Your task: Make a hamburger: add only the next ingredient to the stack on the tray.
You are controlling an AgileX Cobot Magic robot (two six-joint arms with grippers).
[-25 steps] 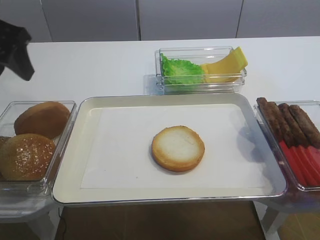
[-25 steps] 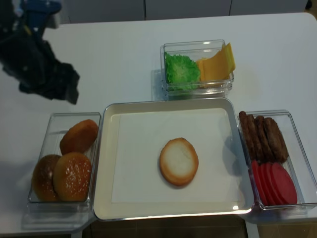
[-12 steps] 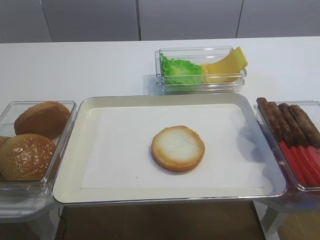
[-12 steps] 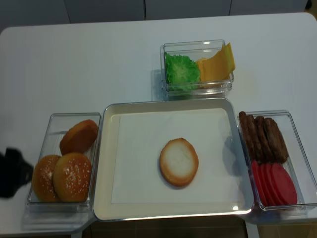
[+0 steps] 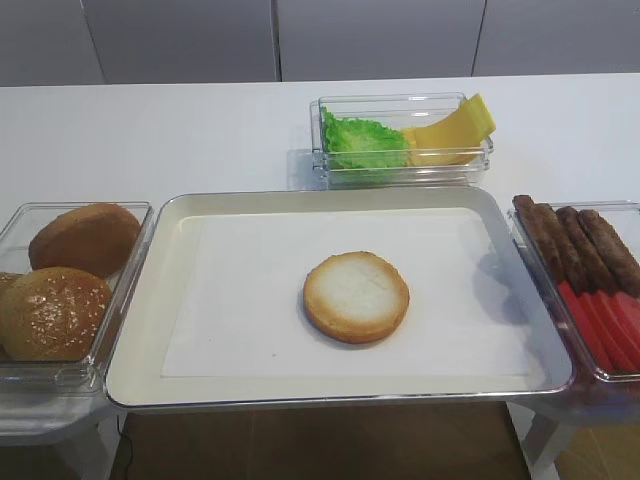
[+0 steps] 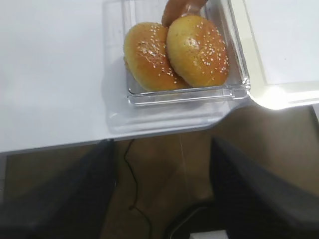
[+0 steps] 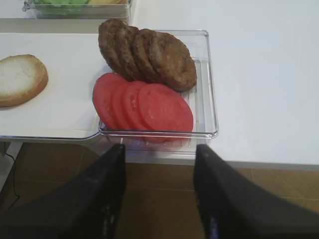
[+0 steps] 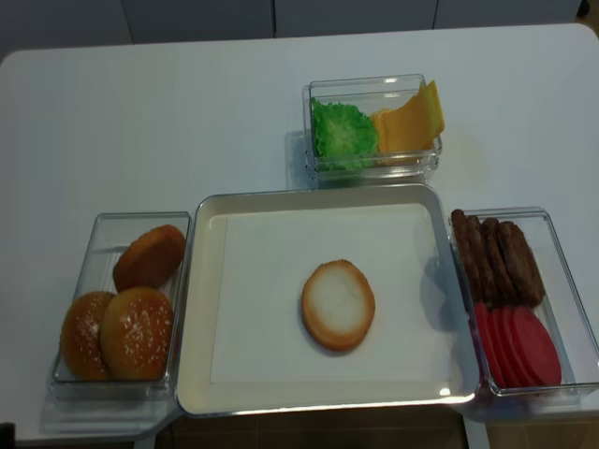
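No words or labels show anywhere; the left gripper (image 6: 162, 199), gone from the high views where it was before, hangs wide open and empty in front of the seeded buns (image 6: 177, 52), the bun half (image 5: 356, 296) lies cut side up mid-tray (image 5: 150, 330), and the right gripper (image 7: 158, 194) hangs open, empty.

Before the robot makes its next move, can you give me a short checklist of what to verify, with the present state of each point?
1. Bun half lies flat on the tray, cut face up: ok.
2. Paper liner flat around the bun half: ok.
3. Left pincer open and holding nothing, hanging off the table edge near the sesame buns: ok.
4. Right pincer open and holding nothing, in front of the tomato slices: ok.
5. Patties within sight for picking: ok.
6. Which ingredient comes next: cannot tell.
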